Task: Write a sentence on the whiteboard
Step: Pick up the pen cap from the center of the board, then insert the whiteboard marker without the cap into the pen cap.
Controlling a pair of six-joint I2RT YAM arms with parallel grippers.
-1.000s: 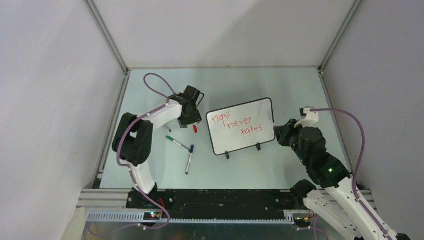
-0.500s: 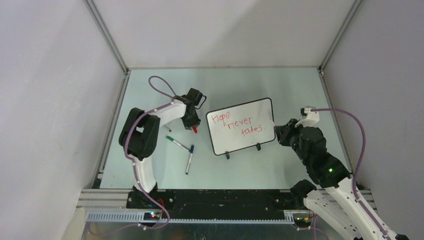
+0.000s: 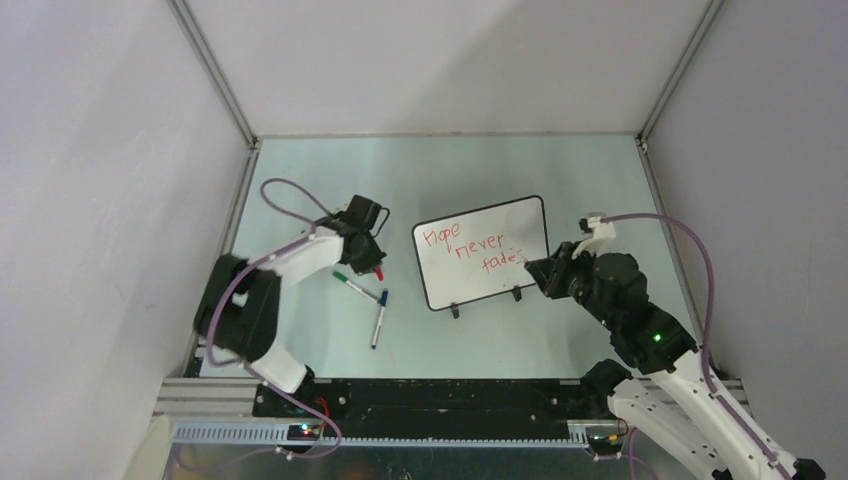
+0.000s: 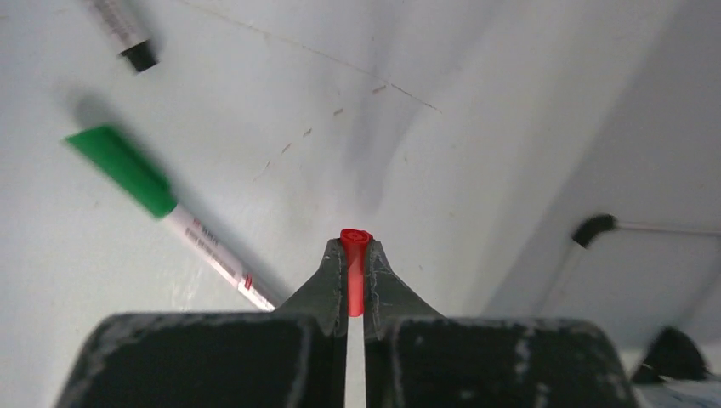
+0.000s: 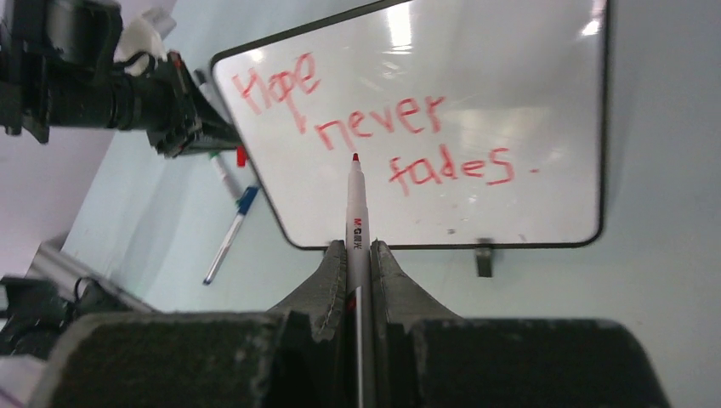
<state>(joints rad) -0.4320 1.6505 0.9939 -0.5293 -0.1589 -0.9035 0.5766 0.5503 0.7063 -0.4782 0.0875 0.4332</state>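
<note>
The whiteboard (image 3: 515,222) (image 5: 510,68) stands on two small black feet at mid-table. On it, the sentence (image 3: 462,246) (image 5: 374,127) reads "Hope never fades." in red. My right gripper (image 3: 537,272) (image 5: 357,251) is shut on a red-tipped marker (image 5: 356,212), uncapped. It hovers over the board's lower right corner and hides the last letter in the top view. My left gripper (image 3: 372,262) (image 4: 355,255) sits left of the board, shut on a small red cap (image 4: 355,272) (image 3: 377,272) just above the table.
A green-capped marker (image 3: 350,282) (image 4: 127,170) and a blue-capped marker (image 3: 379,318) (image 5: 229,234) lie on the table in front of the left gripper, left of the board. A black-tipped pen (image 4: 136,53) lies beyond the green one. Grey walls enclose the table on three sides.
My left gripper closed on the red cap and drew it toward the near left. My right gripper shifted left with the marker, over the board's lower right corner.
</note>
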